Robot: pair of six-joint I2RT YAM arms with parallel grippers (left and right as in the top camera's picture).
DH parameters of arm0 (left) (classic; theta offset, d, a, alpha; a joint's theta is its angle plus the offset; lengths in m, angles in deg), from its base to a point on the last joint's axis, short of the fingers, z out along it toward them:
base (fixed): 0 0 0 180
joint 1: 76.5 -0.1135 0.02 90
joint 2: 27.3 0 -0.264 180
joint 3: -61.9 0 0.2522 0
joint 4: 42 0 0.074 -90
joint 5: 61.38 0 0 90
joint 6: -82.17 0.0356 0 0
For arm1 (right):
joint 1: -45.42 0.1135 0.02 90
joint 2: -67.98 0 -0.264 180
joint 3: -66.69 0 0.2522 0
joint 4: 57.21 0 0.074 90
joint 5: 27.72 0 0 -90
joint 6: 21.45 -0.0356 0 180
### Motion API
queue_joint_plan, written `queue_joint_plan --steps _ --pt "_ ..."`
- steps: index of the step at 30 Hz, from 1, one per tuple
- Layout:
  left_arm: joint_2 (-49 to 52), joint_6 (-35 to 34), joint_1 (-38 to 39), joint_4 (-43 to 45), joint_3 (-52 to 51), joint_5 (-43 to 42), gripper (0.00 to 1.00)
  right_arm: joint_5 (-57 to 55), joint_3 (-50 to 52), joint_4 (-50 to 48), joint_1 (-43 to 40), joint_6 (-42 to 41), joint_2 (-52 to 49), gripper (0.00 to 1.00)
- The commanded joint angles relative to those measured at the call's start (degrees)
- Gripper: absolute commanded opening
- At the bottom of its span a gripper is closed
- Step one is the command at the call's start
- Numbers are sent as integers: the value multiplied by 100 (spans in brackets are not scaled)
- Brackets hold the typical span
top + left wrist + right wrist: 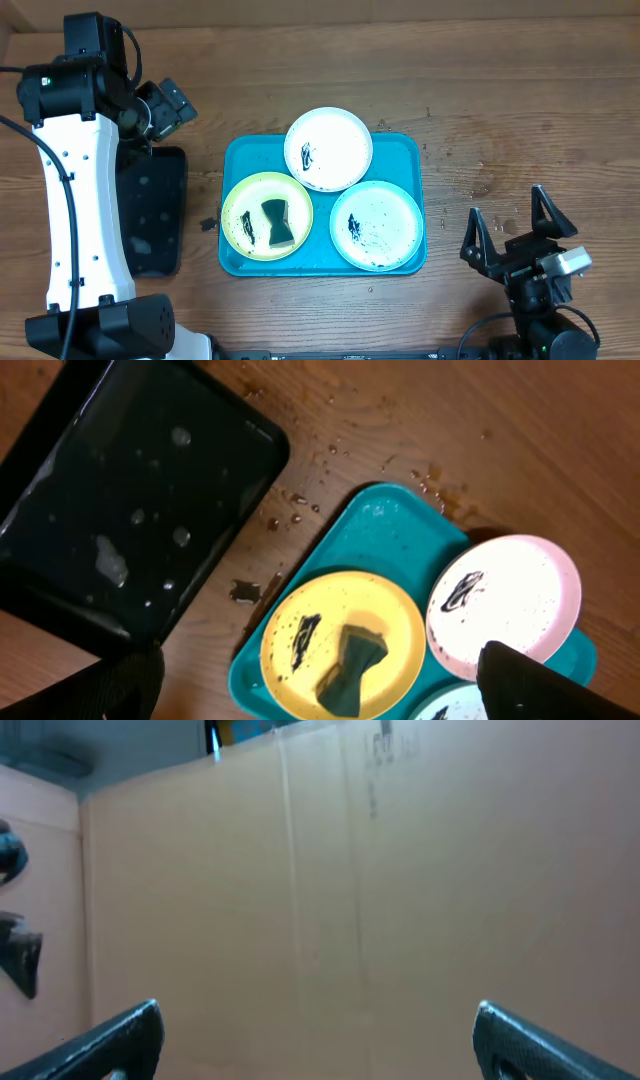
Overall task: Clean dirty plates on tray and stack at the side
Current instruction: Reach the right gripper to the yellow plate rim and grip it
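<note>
Three plates (pixel 328 132) (pixel 243 198) (pixel 397 213); one turquoise tray (pixel 243 160); one black tray (pixel 150 212); one sponge (pixel 277 223)

- No word, label, brand or number can be read in any view.
- On the cardboard wall (pixel 400 900), near its top edge, a faint dark marking (pixel 383 748) stands, too blurred to read.
- The plates (pixel 328 148) on the tray (pixel 245 155) carry black smears only, no letters.

There's the left arm (pixel 80 200): one long white link dotted with small dark screws (pixel 63 153), chunky black joints (pixel 70 90) at each end, a thin black cable (pixel 70 230) trailing down it. The visible end of the right arm (pixel 535 300) is black, with a pale grey block (pixel 572 262) beside the wrist, and the right gripper (pixel 507 203) carries two tapered black fingers (pixel 472 240).
</note>
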Motion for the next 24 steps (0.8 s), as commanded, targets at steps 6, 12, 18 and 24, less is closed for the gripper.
queue_joint_plan --steps 6,12,18,24 --pt "31 -98 -13 151 -22 28 100 623 -4140 4854 -149 925 -2844 100" --pt "35 -98 9 103 -24 13 100 2524 -7455 7681 -138 734 -5934 100" --pt "35 -50 2 -17 -24 13 100 4089 -8229 7646 26 92 -7687 55" --pt "35 -50 4 -96 -31 17 100 1561 -8223 7582 1368 -804 -8623 50"
